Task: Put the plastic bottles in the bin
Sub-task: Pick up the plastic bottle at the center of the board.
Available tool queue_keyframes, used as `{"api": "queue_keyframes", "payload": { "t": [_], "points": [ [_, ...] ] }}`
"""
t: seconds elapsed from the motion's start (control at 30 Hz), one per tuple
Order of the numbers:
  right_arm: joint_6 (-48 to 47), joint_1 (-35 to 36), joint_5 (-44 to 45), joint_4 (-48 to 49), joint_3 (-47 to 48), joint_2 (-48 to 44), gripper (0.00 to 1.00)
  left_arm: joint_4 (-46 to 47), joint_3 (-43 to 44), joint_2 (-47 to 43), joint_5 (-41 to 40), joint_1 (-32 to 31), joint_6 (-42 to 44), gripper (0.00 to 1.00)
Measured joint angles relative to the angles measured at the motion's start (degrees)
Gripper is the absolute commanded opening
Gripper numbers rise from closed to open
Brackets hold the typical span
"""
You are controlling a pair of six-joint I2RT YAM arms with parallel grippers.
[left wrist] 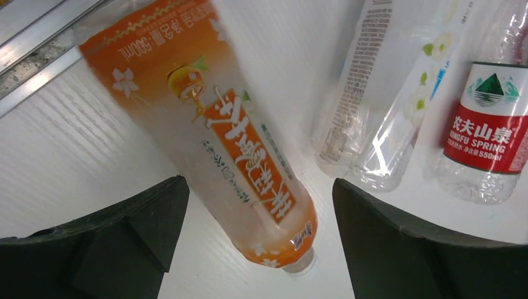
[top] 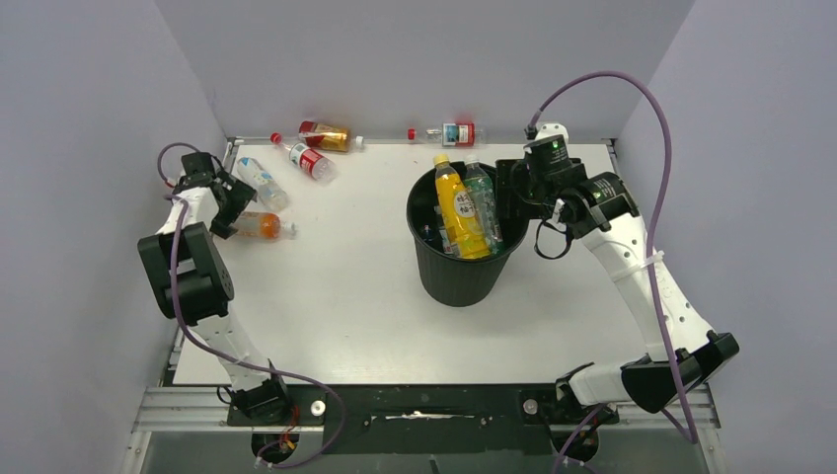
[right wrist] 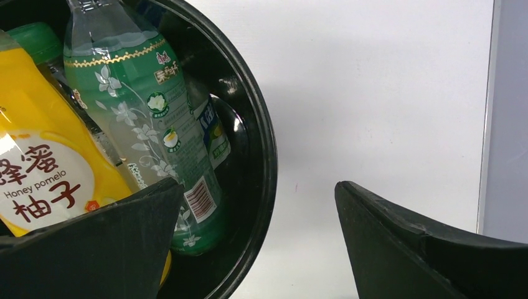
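White surface (top: pixel 336 306), grey walls (top: pixel 89 148). Black bin (top: pixel 459 276) right of centre, holding yellow honey-pomelo bottle (top: pixel 456 207) and green-labelled bottle (top: pixel 483 202), both leaning. Orange bottle (left wrist: pixel 205 124) lying at left edge, straddled by left tool (left wrist: pixel 258 184), spread wide. Right tool (right wrist: pixel 259 184) spread wide, empty, over bin rim. Further bottles (top: pixel 311 160) lying toward far edge.

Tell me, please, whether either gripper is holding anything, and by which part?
Nothing is held. The left gripper is open astride the orange bottle, not gripping it; the right gripper is open above the bin.
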Motion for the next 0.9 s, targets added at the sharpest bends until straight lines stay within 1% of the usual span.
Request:
{"api": "queue_keyframes", "payload": {
  "t": [0.13,0.3,0.33,0.4,0.47,0.6,0.63,0.7,0.9],
  "points": [
    [-0.1,0.0,-0.7,0.0,0.0,-0.2,0.99,-0.9,1.5,4.0,-0.3,-0.4,-3.4,0.87],
    [-0.4,0.0,-1.7,0.0,0.0,-0.9,0.99,-2.1,1.4,6.4,-0.5,-1.7,-5.9,0.86],
    [-0.5,0.0,-1.8,0.0,0.0,-1.2,0.99,-2.2,1.4,6.5,-0.6,-2.1,-6.2,0.84],
    [-0.7,0.0,-2.2,0.0,0.0,-1.6,0.99,-2.2,1.1,6.6,-0.6,-3.0,-6.4,0.76],
    [-0.8,0.0,-2.6,0.0,-0.2,-2.0,1.0,-2.1,0.8,6.6,-0.6,-3.6,-6.5,0.66],
    [-0.9,0.0,-3.0,0.1,-1.0,-2.8,1.0,-0.8,-1.0,6.1,-0.3,-4.7,-6.0,0.48],
    [-0.9,0.0,-3.1,0.1,-1.2,-3.0,1.0,-0.4,-1.5,5.6,-0.3,-4.8,-5.7,0.45],
    [-0.8,0.0,-3.3,0.2,-2.0,-3.6,1.0,-0.3,-2.8,4.5,-0.3,-4.9,-4.8,0.43],
    [0.1,0.1,-4.7,0.7,-4.2,-4.8,1.0,-1.0,-5.9,1.5,0.3,-5.5,-1.4,0.44]
  ]
}}
